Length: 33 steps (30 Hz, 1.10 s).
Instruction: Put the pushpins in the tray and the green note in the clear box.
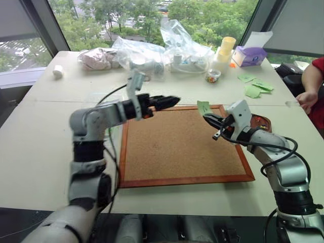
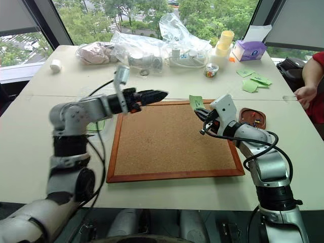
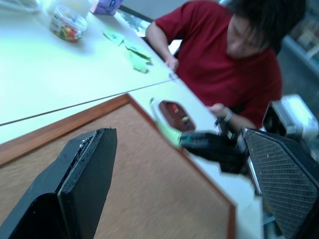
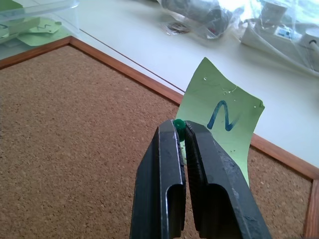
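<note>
Starting on the left, the clear box (image 4: pixel 35 17) sits just off the corkboard's (image 1: pixel 177 147) far left corner with a few green notes already inside, and the left gripper (image 1: pixel 169 101) hangs over the board's far edge with its fingers spread apart and nothing in them. Moving right, the right gripper (image 4: pixel 180 130) is clamped on the green note (image 4: pixel 222 117) over the far right part of the board, and the tray (image 2: pixel 252 117) sits just off the board's right edge with a few pushpins (image 3: pixel 178 112) in it. Looks to me like a handoff is coming, so the smart move is for the left fingers to close on the free top half of the note, clear of the right fingers, before the right lets go. The right wrist view shows a green pin head (image 4: pixel 179 126) pinched in with the note, which the head views can't resolve; I think it's still stuck through the paper, but hard to be sure. The left wrist view shows a person (image 3: pixel 224 59) in red beside the table's right edge.
</note>
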Each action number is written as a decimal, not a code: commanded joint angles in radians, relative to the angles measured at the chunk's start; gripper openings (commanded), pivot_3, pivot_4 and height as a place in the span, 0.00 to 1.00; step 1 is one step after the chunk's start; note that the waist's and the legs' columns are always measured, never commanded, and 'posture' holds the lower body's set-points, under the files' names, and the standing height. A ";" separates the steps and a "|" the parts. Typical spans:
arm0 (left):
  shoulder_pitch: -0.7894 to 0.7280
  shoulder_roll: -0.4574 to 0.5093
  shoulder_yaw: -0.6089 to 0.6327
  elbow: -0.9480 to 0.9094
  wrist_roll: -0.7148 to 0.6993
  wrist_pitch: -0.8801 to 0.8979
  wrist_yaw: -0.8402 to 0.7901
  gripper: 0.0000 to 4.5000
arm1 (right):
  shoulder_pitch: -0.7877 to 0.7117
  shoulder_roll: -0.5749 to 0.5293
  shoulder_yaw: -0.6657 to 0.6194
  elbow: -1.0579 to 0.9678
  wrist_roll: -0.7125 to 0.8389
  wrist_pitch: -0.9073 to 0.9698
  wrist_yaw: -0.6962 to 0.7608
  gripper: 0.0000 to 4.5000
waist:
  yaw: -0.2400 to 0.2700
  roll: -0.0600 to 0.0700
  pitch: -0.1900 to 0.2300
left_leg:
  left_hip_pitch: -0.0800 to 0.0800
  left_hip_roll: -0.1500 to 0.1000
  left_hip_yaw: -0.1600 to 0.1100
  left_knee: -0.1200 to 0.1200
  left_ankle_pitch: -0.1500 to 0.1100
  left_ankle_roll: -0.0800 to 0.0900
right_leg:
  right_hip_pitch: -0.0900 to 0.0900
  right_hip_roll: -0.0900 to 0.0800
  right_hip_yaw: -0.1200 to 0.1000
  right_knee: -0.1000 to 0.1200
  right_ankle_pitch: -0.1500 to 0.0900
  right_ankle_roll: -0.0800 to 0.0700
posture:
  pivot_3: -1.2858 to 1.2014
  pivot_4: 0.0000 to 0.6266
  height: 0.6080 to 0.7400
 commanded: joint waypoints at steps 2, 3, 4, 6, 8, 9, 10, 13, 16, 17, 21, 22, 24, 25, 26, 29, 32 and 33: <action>-0.069 -0.077 0.047 0.161 -0.036 -0.011 0.071 0.99 | -0.032 -0.012 0.002 -0.049 -0.012 -0.022 -0.003 0.00 | -0.004 0.000 0.000 | 0.000 0.000 0.000 -0.001 0.000 0.000 | -0.001 0.000 0.000 0.000 0.000 0.001 | 0.52 0.24 0.96; -0.076 -0.091 0.031 0.202 -0.023 -0.029 0.070 0.99 | -0.035 -0.011 0.007 -0.053 -0.016 -0.023 -0.005 0.00 | -0.006 0.000 0.000 | 0.000 0.000 0.001 -0.001 0.000 -0.001 | -0.001 0.000 0.000 0.000 0.000 0.001 | 0.52 0.24 0.96; -0.081 -0.101 0.012 0.235 -0.010 -0.046 0.066 0.99 | -0.037 -0.011 0.011 -0.058 -0.021 -0.024 -0.006 0.00 | -0.007 0.000 0.000 | 0.000 0.000 0.001 -0.002 0.001 -0.001 | -0.002 0.001 0.000 0.000 0.000 0.001 | 0.52 0.24 0.96; -0.092 -0.114 -0.012 0.293 0.008 -0.082 0.059 0.99 | -0.037 -0.012 0.015 -0.066 -0.029 -0.026 -0.006 0.00 | -0.006 0.000 0.000 | 0.000 0.000 0.001 -0.003 0.002 -0.004 | -0.003 0.002 0.000 0.001 0.000 0.001 | 0.52 0.24 0.96; -0.110 -0.119 -0.015 0.341 0.010 -0.108 0.049 0.99 | -0.038 -0.014 0.019 -0.070 -0.035 -0.027 -0.006 0.00 | -0.005 0.000 0.001 | 0.000 0.000 0.001 -0.003 0.003 -0.005 | -0.003 0.002 0.000 0.002 0.000 0.001 | 0.52 0.24 0.96; -0.127 -0.127 -0.014 0.380 0.014 -0.136 0.047 0.99 | -0.036 -0.016 0.018 -0.077 -0.037 -0.026 -0.006 0.00 | -0.004 -0.001 0.001 | 0.000 0.000 0.001 -0.003 0.003 -0.005 | -0.003 0.002 0.000 0.002 0.000 0.001 | 0.52 0.24 0.96; -0.145 -0.135 -0.008 0.422 0.015 -0.162 0.047 0.99 | -0.034 -0.016 0.018 -0.082 -0.038 -0.024 -0.007 0.00 | -0.003 -0.001 0.001 | 0.000 0.000 0.001 -0.002 0.003 -0.005 | -0.003 0.002 0.000 0.002 0.000 0.001 | 0.52 0.24 0.96; -0.204 -0.161 0.002 0.559 0.028 -0.256 0.043 0.99 | -0.027 -0.012 0.020 -0.102 -0.043 -0.017 -0.011 0.00 | 0.001 -0.001 0.001 | 0.000 -0.001 0.001 -0.002 0.003 -0.005 | -0.003 0.002 0.000 0.002 0.000 0.001 | 0.52 0.24 0.96; -0.244 -0.175 0.004 0.663 0.045 -0.328 0.036 0.94 | -0.024 -0.011 0.027 -0.113 -0.050 -0.016 -0.016 0.00 | 0.000 -0.001 0.001 | -0.001 -0.002 0.001 -0.003 0.002 -0.004 | -0.003 0.001 0.000 0.001 0.000 0.001 | 0.52 0.24 0.96; -0.255 -0.179 0.005 0.691 0.050 -0.349 0.037 0.88 | -0.023 -0.012 0.030 -0.117 -0.053 -0.016 -0.018 0.00 | 0.000 -0.001 0.001 | -0.001 -0.002 0.001 -0.003 0.002 -0.004 | -0.003 0.001 0.000 0.001 0.000 0.001 | 0.52 0.24 0.96; -0.278 -0.186 0.004 0.743 0.050 -0.378 0.024 0.47 | -0.017 -0.012 0.029 -0.133 -0.057 -0.013 -0.024 0.00 | -0.004 -0.001 0.001 | -0.001 -0.002 0.001 -0.003 0.002 -0.004 | -0.004 0.001 0.000 0.001 0.000 0.001 | 0.52 0.24 0.96; -0.280 -0.187 0.003 0.746 0.049 -0.377 0.018 0.35 | -0.015 -0.012 0.029 -0.137 -0.057 -0.012 -0.024 0.00 | -0.004 -0.001 0.001 | -0.001 -0.002 0.001 -0.003 0.002 -0.004 | -0.004 0.002 0.000 0.001 0.000 0.001 | 0.52 0.24 0.96; -0.283 -0.188 0.002 0.750 0.050 -0.376 0.012 0.12 | -0.012 -0.012 0.029 -0.142 -0.057 -0.010 -0.026 0.00 | -0.003 -0.001 0.001 | -0.001 -0.002 0.001 -0.003 0.002 -0.004 | -0.004 0.002 0.000 0.001 0.000 0.001 | 0.52 0.24 0.96; -0.282 -0.188 0.000 0.750 0.051 -0.374 0.009 0.01 | -0.010 -0.011 0.029 -0.144 -0.057 -0.009 -0.027 0.00 | -0.003 -0.001 0.001 | -0.001 -0.002 0.001 -0.003 0.002 -0.004 | -0.004 0.002 0.000 0.001 0.000 0.001 | 0.52 0.24 0.96; -0.281 -0.187 -0.001 0.751 0.052 -0.370 0.007 0.01 | -0.009 -0.011 0.030 -0.146 -0.057 -0.009 -0.028 0.00 | -0.002 -0.001 0.001 | -0.001 -0.002 0.001 -0.003 0.002 -0.004 | -0.004 0.002 0.000 0.001 0.000 0.001 | 0.52 0.24 0.96; -0.272 -0.183 -0.018 0.742 0.061 -0.361 -0.009 0.01 | -0.008 -0.006 0.029 -0.149 -0.054 -0.009 -0.030 0.00 | -0.002 -0.001 0.001 | -0.001 -0.002 0.001 -0.003 0.002 -0.004 | -0.004 0.001 0.000 0.001 0.000 0.001 | 0.52 0.24 0.96; -0.254 -0.175 -0.064 0.714 0.096 -0.374 -0.037 0.01 | -0.007 0.000 0.027 -0.150 -0.050 -0.011 -0.032 0.00 | -0.002 -0.001 0.001 | -0.001 -0.002 0.001 -0.003 0.002 -0.004 | -0.004 0.001 0.000 0.001 0.000 0.001 | 0.52 0.24 0.96; -0.247 -0.173 -0.077 0.709 0.109 -0.384 -0.040 0.01 | -0.007 0.004 0.024 -0.151 -0.046 -0.010 -0.035 0.00 | -0.002 -0.001 0.001 | -0.001 -0.002 0.001 -0.003 0.002 -0.004 | -0.004 0.001 0.000 0.001 0.000 0.001 | 0.52 0.24 0.96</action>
